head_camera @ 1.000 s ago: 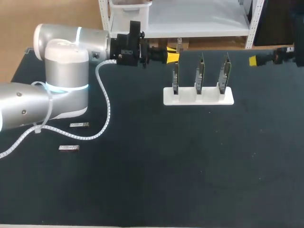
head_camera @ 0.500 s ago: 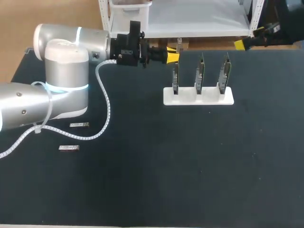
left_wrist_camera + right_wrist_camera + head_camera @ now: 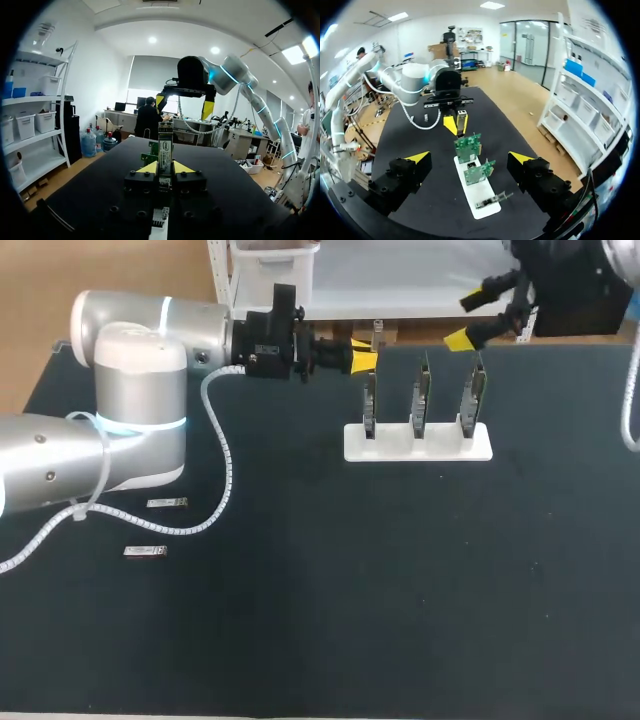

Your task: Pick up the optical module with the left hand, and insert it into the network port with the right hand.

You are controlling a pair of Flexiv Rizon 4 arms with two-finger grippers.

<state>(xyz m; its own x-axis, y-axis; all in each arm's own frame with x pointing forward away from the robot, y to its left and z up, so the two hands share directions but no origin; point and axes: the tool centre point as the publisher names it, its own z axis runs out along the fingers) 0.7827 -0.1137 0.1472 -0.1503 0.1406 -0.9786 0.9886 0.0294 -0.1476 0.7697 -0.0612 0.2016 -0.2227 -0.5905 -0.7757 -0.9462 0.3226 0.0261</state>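
Three circuit boards are seen standing upright in a row on a white base, toward the far side of the dark table. The left gripper is held level just beside the board at the row's left end. It is closed on the optical module, which is clamped upright between the two yellow tips with its upper end rising above them. In the left wrist view, a green board is seen directly behind the module.

The right gripper is held over the table's far edge, near the board at the right end of the row. Its fingers are spread wide and nothing is gripped between them. In the right wrist view, the three boards and their base are seen ahead of the open fingers, and the left gripper with the clamped module is seen beyond the farthest board.

Two spare modules are laid flat on the table beside the left arm's body, well apart from the base, one nearer the front edge than the other. A white coiled cable is draped from the left wrist down across the table.
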